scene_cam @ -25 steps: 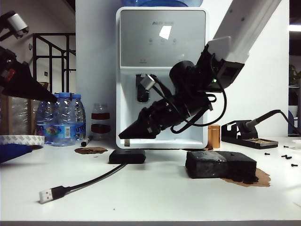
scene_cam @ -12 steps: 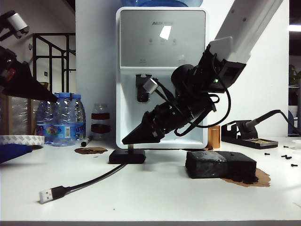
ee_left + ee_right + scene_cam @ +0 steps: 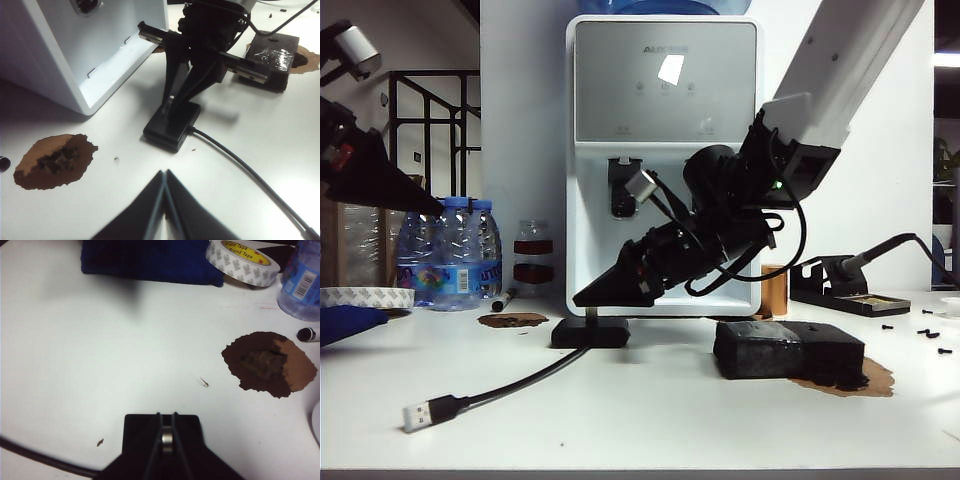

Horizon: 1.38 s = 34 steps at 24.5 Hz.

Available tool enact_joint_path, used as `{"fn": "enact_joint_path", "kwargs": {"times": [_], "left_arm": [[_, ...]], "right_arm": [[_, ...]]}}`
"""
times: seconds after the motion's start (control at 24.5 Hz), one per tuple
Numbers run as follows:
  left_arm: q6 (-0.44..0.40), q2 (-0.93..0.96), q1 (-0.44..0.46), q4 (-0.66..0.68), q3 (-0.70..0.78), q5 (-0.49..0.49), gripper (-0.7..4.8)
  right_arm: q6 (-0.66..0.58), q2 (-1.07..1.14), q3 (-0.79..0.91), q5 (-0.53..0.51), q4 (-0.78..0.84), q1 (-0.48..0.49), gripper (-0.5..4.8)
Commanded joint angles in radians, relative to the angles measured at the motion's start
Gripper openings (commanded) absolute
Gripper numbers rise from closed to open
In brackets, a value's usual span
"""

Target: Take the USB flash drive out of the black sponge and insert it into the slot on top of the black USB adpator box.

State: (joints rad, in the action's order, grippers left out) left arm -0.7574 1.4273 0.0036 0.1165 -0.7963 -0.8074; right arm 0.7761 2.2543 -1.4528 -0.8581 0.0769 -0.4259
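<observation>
The black USB adpator box (image 3: 590, 332) lies flat in front of the dispenser, its cable trailing to a silver plug (image 3: 418, 415). My right gripper (image 3: 582, 298) slants down just over the box, shut on the USB flash drive (image 3: 167, 438), a small silver stick that stands on the box's top (image 3: 170, 103). Whether the drive sits in the slot I cannot tell. In the right wrist view the box (image 3: 137, 430) fills the space under the gripper (image 3: 167, 417). The black sponge (image 3: 788, 350) rests to the right. My left gripper (image 3: 432, 208) hangs shut and empty at the far left (image 3: 165, 174).
A white water dispenser (image 3: 665, 160) stands right behind the box. Water bottles (image 3: 450, 255) and a tape roll (image 3: 242, 260) with a blue cloth (image 3: 150, 260) lie at the left. A soldering iron stand (image 3: 840, 290) and loose screws (image 3: 932, 335) are at the right. Brown stains (image 3: 267, 362) mark the table.
The right gripper has sunk slightly toward the adaptor box with the drive in it. The left arm has kept still.
</observation>
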Motion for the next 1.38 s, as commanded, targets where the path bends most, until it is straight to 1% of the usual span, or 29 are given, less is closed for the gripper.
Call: {"fn": "enact_joint_path", "kwargs": {"times": [0.04,0.24,0.41,0.49,0.57,0.69,0.9,0.94,1.14,1.22,1.3,1.38], "left_arm": [[-0.005,0.000,-0.001,0.006,-0.001,-0.028,-0.04],[-0.008,0.000,-0.001,0.050,-0.001,-0.046,-0.04],[-0.061,0.000,-0.001,0.096,-0.001,-0.049,-0.04],[-0.083,0.000,-0.001,0.121,-0.001,-0.050,-0.04],[-0.084,0.000,-0.001,0.131,-0.001,-0.049,-0.04],[-0.084,0.000,-0.001,0.131,-0.001,-0.052,-0.04],[-0.084,0.000,-0.002,0.130,-0.001,-0.056,-0.04],[-0.084,0.000,-0.002,0.130,-0.001,-0.059,-0.04],[-0.084,0.000,-0.002,0.130,-0.001,-0.075,-0.04],[-0.084,0.000,-0.002,0.130,-0.001,-0.076,-0.04],[-0.084,0.000,-0.002,0.130,-0.001,-0.076,-0.04],[-0.084,0.000,-0.002,0.130,-0.001,-0.076,-0.04]], "right_arm": [[-0.036,-0.008,0.001,-0.052,-0.040,-0.005,-0.01],[-0.031,-0.027,0.000,-0.034,-0.096,-0.002,-0.01],[-0.007,-0.026,0.001,-0.016,-0.116,0.003,-0.01],[0.011,-0.025,0.001,-0.008,-0.115,0.003,-0.01],[0.040,-0.026,0.000,0.024,-0.108,0.003,-0.01],[0.040,-0.026,0.000,0.051,-0.085,0.005,-0.01],[0.043,-0.012,0.000,0.048,-0.022,0.005,-0.01],[0.024,-0.006,0.001,0.047,-0.026,0.005,-0.01],[0.009,-0.003,0.001,-0.023,-0.032,0.005,-0.01],[-0.016,-0.003,0.001,-0.030,-0.034,0.005,-0.01],[-0.016,-0.003,0.001,-0.048,-0.029,0.005,-0.01],[-0.016,-0.003,0.001,-0.042,-0.021,0.005,-0.01]]}}
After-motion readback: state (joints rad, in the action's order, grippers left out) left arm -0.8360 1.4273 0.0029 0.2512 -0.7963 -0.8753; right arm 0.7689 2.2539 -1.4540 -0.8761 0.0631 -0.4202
